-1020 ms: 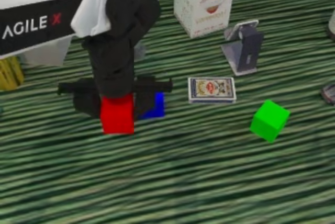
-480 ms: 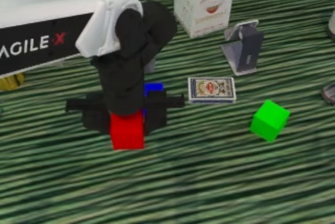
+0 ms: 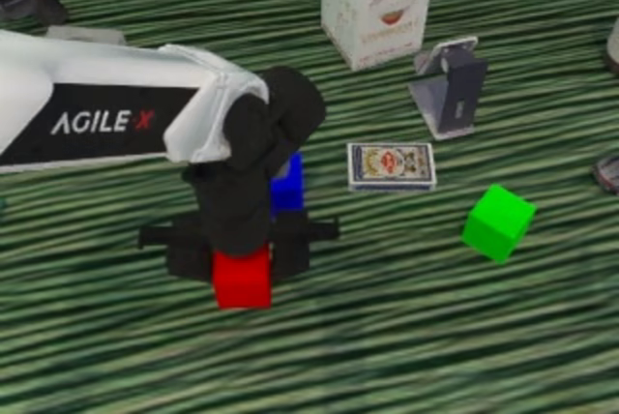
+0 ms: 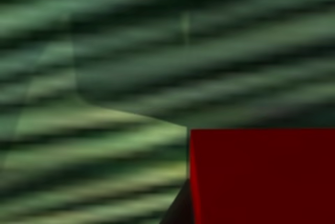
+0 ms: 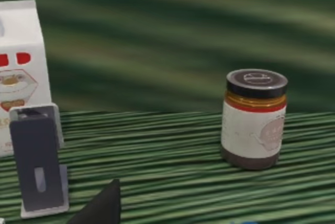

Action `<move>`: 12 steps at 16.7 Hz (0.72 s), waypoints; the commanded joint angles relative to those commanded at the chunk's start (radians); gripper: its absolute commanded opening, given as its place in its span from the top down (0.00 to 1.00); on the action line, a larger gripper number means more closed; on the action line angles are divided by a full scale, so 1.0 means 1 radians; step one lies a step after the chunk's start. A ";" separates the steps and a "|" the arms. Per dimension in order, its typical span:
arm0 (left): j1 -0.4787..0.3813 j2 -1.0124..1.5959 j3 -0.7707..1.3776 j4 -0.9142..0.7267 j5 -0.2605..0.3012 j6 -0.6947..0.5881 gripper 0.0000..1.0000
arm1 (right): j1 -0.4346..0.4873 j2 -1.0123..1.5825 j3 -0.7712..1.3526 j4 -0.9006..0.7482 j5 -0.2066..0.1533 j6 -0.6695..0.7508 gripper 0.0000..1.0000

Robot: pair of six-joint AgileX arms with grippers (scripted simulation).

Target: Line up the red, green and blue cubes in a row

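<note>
My left gripper (image 3: 242, 264) is shut on the red cube (image 3: 242, 280), left of the table's middle and toward the front. The left wrist view shows that red cube (image 4: 261, 177) large against one dark finger (image 4: 180, 209), with striped cloth beyond. I cannot tell whether the cube touches the cloth. The blue cube (image 3: 287, 182) sits just behind the gripper, partly hidden by the arm. The green cube (image 3: 498, 222) lies tilted on the right side, apart from both. My right arm is outside the top view; only a dark tip of the right gripper (image 5: 104, 205) shows in its wrist view.
A card deck (image 3: 391, 165) lies between the blue and green cubes. Behind it stand a white carton (image 3: 377, 3) and a grey stand (image 3: 450, 85). The right wrist view shows a jar (image 5: 254, 119) with a dark lid. Small dark items sit at the right edge (image 3: 609, 172).
My left gripper has carried the red cube toward the table's front and slightly right, and lower. The blue cube shows from behind the arm and has not moved.
</note>
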 joint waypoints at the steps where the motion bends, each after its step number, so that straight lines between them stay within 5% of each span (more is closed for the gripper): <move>1: 0.000 0.005 -0.008 0.011 0.000 0.000 1.00 | 0.000 0.000 0.000 0.000 0.000 0.000 0.00; 5: -0.001 0.006 -0.009 0.012 0.000 0.000 1.00 | 0.000 0.000 0.000 0.000 0.000 0.000 0.00; 12: -0.001 0.006 -0.009 0.012 0.000 0.000 0.47 | 0.000 0.000 0.000 0.000 0.000 0.000 0.00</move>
